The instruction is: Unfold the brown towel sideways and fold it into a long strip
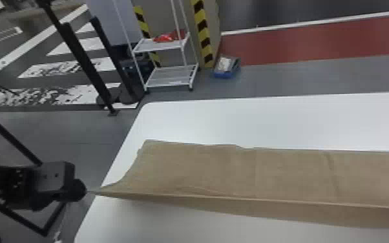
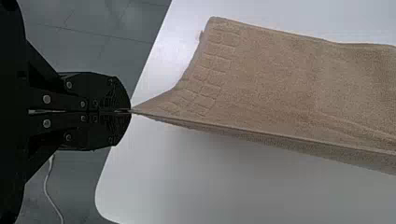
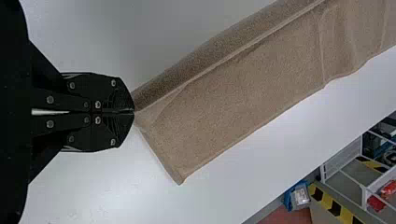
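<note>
At the left edge of the white table (image 1: 278, 121), the near left corner of the brown towel (image 1: 203, 168) is being pinched by the left gripper (image 1: 84, 190). In the left wrist view, the flat fingers (image 2: 114, 95) are being pressed together, with the thin tip of cloth being gripped between their ends. At the towel's other end, in the right wrist view, a corner is being held by the right gripper (image 3: 134, 112), its fingers likewise being closed on the cloth.

Between the two grippers, the towel is being stretched in a long band roughly along the table's far edge, well apart from it. The near long side is being held up as a ridge, with a narrow band of cloth being shown below it. Beyond the far edge, near the far left corner, a white shelf rack (image 1: 171, 77) and a blue box (image 1: 225, 73) are being seen on the floor (image 1: 300, 76).
</note>
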`<state>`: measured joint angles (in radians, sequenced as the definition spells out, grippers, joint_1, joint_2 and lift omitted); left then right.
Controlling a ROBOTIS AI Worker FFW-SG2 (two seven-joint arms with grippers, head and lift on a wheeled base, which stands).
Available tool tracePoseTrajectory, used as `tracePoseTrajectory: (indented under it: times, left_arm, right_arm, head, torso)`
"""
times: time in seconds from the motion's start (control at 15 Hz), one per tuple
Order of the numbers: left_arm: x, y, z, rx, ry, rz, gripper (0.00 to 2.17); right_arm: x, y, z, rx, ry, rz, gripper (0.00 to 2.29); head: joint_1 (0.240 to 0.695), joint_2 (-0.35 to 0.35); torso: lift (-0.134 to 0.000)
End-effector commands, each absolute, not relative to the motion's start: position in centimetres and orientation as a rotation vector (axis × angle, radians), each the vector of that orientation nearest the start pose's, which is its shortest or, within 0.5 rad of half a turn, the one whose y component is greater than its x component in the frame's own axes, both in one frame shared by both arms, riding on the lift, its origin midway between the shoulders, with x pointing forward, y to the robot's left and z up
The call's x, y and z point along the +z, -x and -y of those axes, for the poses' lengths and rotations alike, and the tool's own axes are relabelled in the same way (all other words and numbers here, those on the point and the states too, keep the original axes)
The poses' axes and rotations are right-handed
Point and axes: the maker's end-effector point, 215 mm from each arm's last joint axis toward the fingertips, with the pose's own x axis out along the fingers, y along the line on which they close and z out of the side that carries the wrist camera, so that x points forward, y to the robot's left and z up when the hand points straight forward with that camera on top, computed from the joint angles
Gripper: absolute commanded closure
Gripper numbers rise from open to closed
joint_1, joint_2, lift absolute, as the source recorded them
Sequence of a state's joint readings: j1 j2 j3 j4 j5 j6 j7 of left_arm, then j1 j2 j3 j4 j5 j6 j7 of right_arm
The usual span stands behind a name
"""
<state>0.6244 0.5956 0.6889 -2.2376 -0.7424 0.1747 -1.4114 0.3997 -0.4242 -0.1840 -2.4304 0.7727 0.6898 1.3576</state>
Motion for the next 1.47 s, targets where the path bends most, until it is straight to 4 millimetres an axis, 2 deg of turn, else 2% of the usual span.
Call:
tracePoseTrajectory:
  times: [0.0, 0.13, 0.33, 0.53, 0.67, 0.8, 0.93, 1.13, 1.27, 1.4]
  left_arm:
    - [-33.0, -31.1, -50.5, -0.683, -1.238, -1.016, 1.79]
    - [-32.2, -32.0, -50.3, -0.672, -1.246, -0.996, 1.79]
    - [-30.1, -36.0, -49.7, -0.607, -1.25, -0.918, 1.79]
    - [-30.2, -39.3, -49.1, -0.592, -1.248, -0.88, 1.79]
    - [-30.2, -39.8, -49.7, -0.581, -1.245, -0.886, 1.79]
    - [-30.2, -39.8, -50.2, -0.58, -1.249, -0.897, 1.79]
    - [-30.2, -39.6, -50.9, -0.577, -1.242, -0.907, 1.79]
    - [-30.8, -38.4, -52.0, -0.579, -1.235, -0.937, 1.79]
    - [-31.4, -38.0, -52.0, -0.594, -1.238, -0.948, 1.79]
    - [-32.4, -37.9, -51.8, -0.611, -1.233, -0.959, 1.79]
  right_arm:
    - [-35.4, -37.0, 30.6, 0.73, 0.785, -0.779, 1.39]
    - [-35.0, -38.2, 30.8, 0.72, 0.773, -0.765, 1.39]
    - [-34.4, -39.9, 31.0, 0.68, 0.707, -0.756, 1.39]
    - [-33.8, -41.4, 30.8, 0.659, 0.653, -0.748, 1.39]
    - [-33.1, -41.4, 30.4, 0.658, 0.611, -0.735, 1.39]
    - [-32.3, -40.2, 30.4, 0.649, 0.623, -0.729, 1.39]
    - [-31.5, -38.4, 31.5, 0.624, 0.642, -0.737, 1.39]
    - [-30.7, -34.6, 32.3, 0.603, 0.675, -0.755, 1.39]
    - [-31.1, -32.3, 32.1, 0.608, 0.688, -0.786, 1.39]
    - [-31.9, -32.1, 30.9, 0.635, 0.681, -0.788, 1.39]
  head:
    - [0.695, 0.338]
    - [0.695, 0.332]
    - [0.695, 0.299]
    - [0.695, 0.275]
    - [0.695, 0.257]
    - [0.695, 0.257]
    - [0.695, 0.265]
    - [0.695, 0.276]
    - [0.695, 0.292]
    - [0.695, 0.307]
  torso:
    - [-0.125]
    - [-0.125]
    - [-0.125]
    - [-0.125]
    - [-0.125]
    - [-0.125]
    - [-0.125]
    - [-0.125]
    - [-0.125]
    - [-0.125]
